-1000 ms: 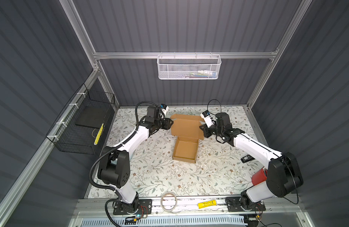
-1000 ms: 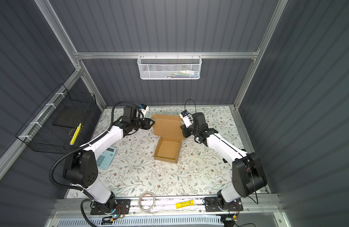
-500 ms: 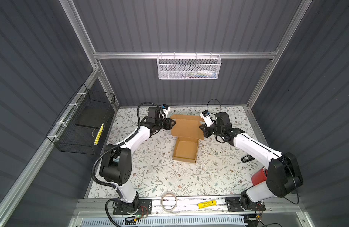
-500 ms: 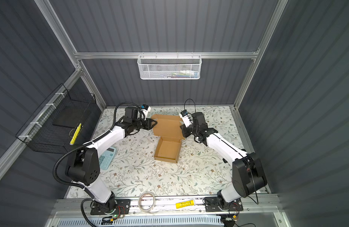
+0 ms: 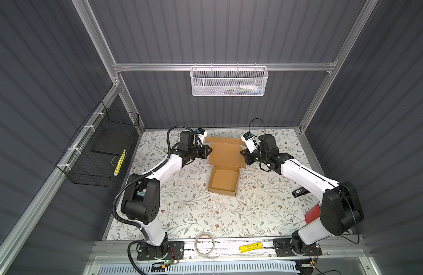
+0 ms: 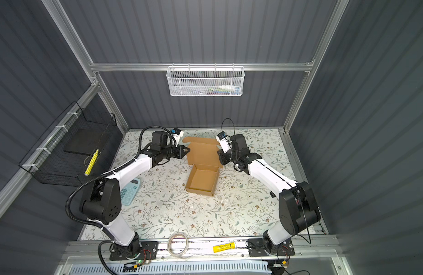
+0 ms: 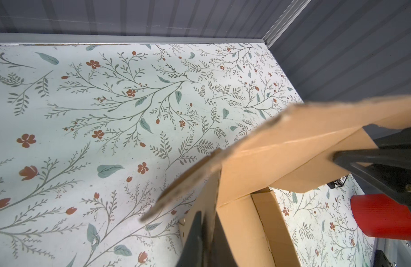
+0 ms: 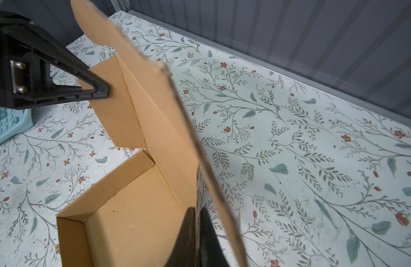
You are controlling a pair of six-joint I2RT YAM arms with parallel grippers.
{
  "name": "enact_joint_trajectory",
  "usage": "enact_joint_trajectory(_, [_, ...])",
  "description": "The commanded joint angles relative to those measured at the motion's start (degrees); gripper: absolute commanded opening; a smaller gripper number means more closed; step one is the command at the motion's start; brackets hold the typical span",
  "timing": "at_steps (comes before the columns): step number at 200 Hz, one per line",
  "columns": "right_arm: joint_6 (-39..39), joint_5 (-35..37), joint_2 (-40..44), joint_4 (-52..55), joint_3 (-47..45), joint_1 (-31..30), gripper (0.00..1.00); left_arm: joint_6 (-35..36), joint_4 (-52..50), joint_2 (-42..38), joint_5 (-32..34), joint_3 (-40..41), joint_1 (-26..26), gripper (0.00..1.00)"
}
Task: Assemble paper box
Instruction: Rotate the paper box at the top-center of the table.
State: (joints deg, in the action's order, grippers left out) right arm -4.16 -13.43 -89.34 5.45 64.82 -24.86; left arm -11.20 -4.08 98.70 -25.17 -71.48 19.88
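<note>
The brown cardboard paper box (image 5: 223,181) (image 6: 202,179) lies mid-table, its tray folded up and its lid (image 5: 226,152) raised behind the tray. My left gripper (image 5: 209,151) (image 6: 187,150) is at the lid's left edge. In the left wrist view it (image 7: 208,215) is shut on the thin side flap (image 7: 211,191). My right gripper (image 5: 242,152) (image 6: 219,154) is at the lid's right edge. In the right wrist view it (image 8: 197,210) is shut on that side's flap, beside the tray's inside (image 8: 135,212). The left gripper (image 8: 107,91) shows across the lid there.
A light-blue calculator (image 6: 130,194) lies by the left arm's base. A red cylinder (image 5: 312,213) and a small black device (image 5: 299,191) sit near the right arm. A tape roll (image 5: 205,242) and a yellow item (image 5: 251,247) rest on the front rail. A black wire basket (image 5: 98,152) hangs on the left wall.
My left gripper has shut on the lid's left flap. The right gripper has stayed at the right flap.
</note>
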Motion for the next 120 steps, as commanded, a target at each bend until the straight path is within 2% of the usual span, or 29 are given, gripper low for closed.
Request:
enact_joint_trajectory(1, [0.71, 0.55, -0.66, 0.69, 2.00, -0.45, 0.15, -0.90, 1.53, -0.34, -0.04, 1.30, -0.31, 0.04])
enact_joint_trajectory(23, [1.42, 1.19, -0.75, 1.55, 2.83, -0.58, 0.24, -0.70, 1.48, -1.06, 1.75, 1.81, -0.28, 0.01])
enact_joint_trajectory(50, [2.72, 2.08, -0.84, 3.63, 4.34, -0.60, 0.30, -0.41, 1.87, -2.64, 3.77, 2.97, -0.28, 0.00])
enact_joint_trajectory(120, [3.56, 3.54, -1.81, 7.69, 8.16, -0.66, 0.33, 0.82, 2.49, -4.82, 4.20, 4.36, -0.28, 0.00])
